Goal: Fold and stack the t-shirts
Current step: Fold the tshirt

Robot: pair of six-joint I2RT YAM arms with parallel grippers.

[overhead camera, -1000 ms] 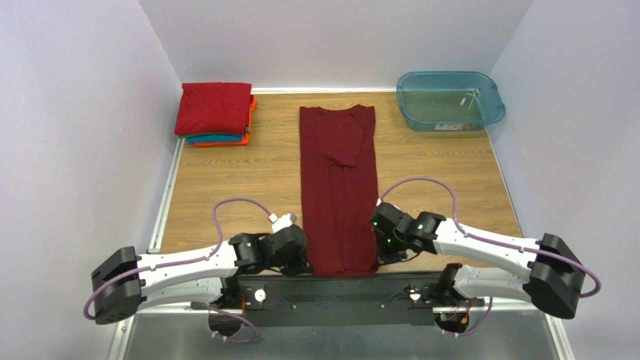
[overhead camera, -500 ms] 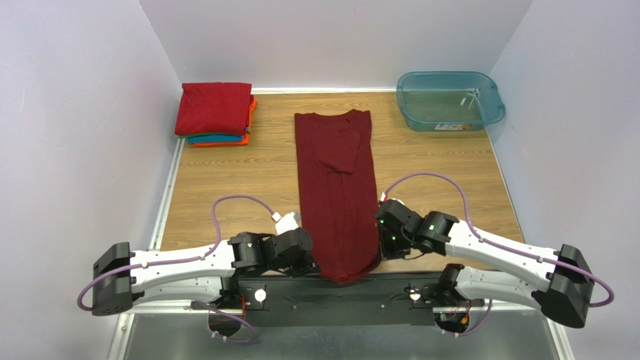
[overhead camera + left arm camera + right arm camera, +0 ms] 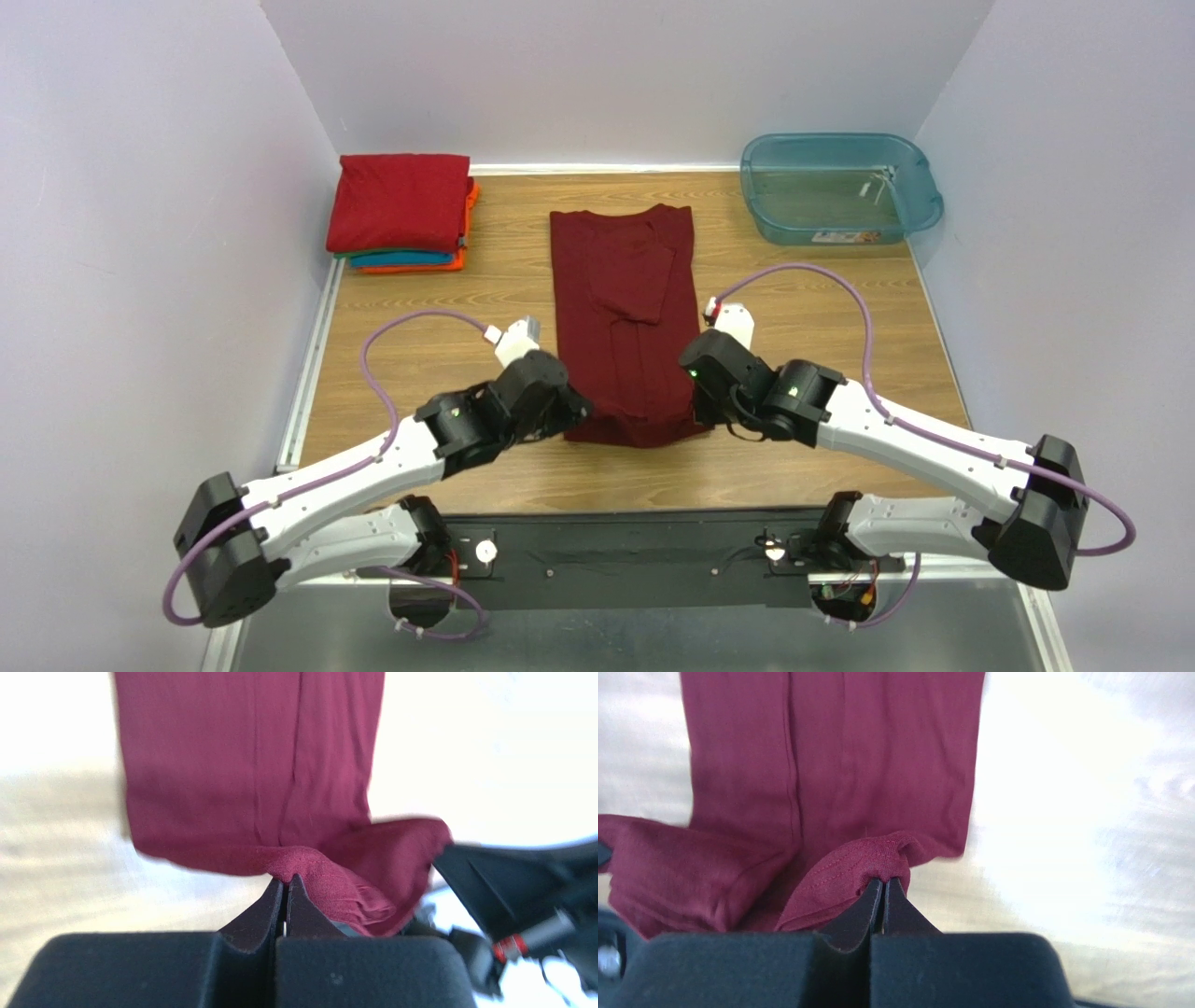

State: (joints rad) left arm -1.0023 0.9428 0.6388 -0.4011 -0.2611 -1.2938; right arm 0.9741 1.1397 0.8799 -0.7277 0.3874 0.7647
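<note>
Lying well apart from teal tub (image 3: 836, 139): maroon t-shirt (image 3: 624, 322).

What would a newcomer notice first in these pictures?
The maroon t-shirt lies lengthwise in the middle of the table, its near end pinched by the left gripper and the right gripper, both shut on it. Then come the stack of folded t-shirts in the far left corner and the teal tub in the far right one.

The left hand (image 3: 568, 410) and right hand (image 3: 697, 381) have moved from the near edge toward the middle of the surface (image 3: 421, 322). They carried the maroon shirt (image 3: 624, 280) by its near hem, so it now lies doubled over and shorter.
</note>
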